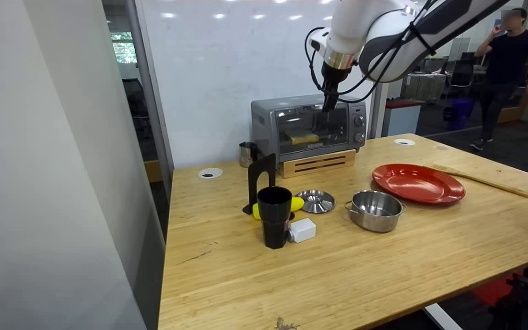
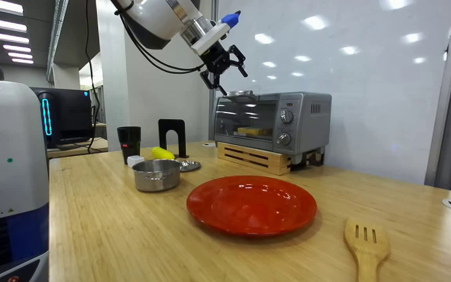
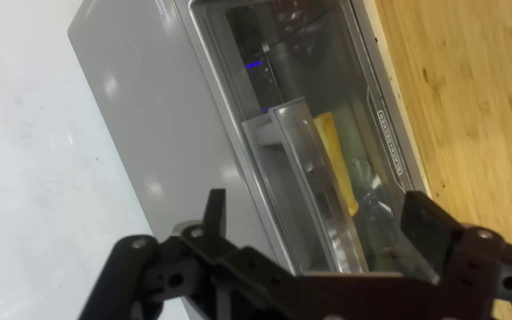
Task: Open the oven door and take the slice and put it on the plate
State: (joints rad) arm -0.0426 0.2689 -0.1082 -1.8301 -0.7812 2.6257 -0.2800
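Tool [image 2: 235,84] released, spread wide, near handle [image 3: 318,175] of closed oven door [image 2: 245,118] at far side. We should straddle handle squarely, then ease it nearward and down.

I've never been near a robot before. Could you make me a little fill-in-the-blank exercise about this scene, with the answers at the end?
1. Open or shut? The oven door is ____.
2. The colour of the big round plate is ____.
3. Inside or outside? The yellow slice is ____ the toaster oven.
4. Open or shut? The robot's black pincer is ____.

Missing words: shut; red; inside; open.
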